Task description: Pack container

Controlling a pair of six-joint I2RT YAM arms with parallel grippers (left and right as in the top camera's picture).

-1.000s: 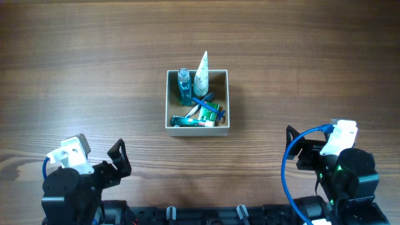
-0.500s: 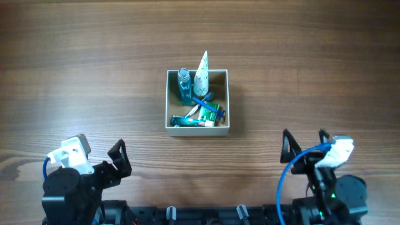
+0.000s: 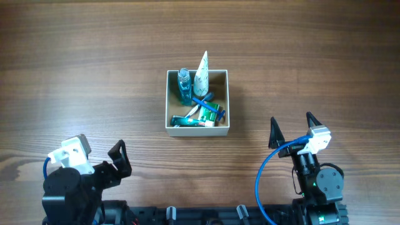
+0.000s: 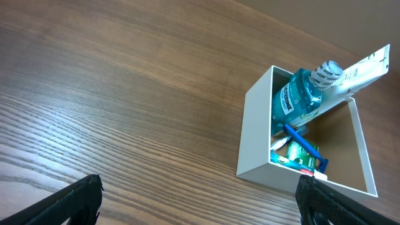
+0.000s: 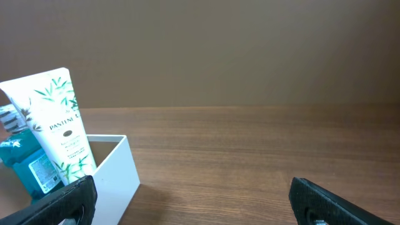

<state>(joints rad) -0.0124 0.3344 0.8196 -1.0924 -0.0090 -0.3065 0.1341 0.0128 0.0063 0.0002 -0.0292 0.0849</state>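
Note:
The container (image 3: pixel 197 130), a square box with white walls and a tan inside, stands mid-table. It holds a blue mouthwash bottle (image 3: pixel 184 85), a white tube (image 3: pixel 201 74) leaning on the far wall, a blue razor (image 3: pixel 209 107) and a green toothpaste tube (image 3: pixel 190 120). My left gripper (image 3: pixel 120 161) is open and empty near the front edge, left of the container. My right gripper (image 3: pixel 291 120) is open and empty, front right of the container. The left wrist view shows the container (image 4: pixel 253 137) with the bottle (image 4: pixel 297 97) beyond the right-hand finger. The right wrist view shows the container's wall (image 5: pixel 115 175), the tube (image 5: pixel 59 119) and open fingers (image 5: pixel 200 203).
The wooden table (image 3: pixel 94 62) spreads around the container on all sides. A blue cable (image 3: pixel 262 181) loops off the right arm near the front edge. Nothing else lies on the table.
The right arm has swung left and turned, so its open fingers now point up the table, past the container's right side. The left arm and the container's contents have not moved.

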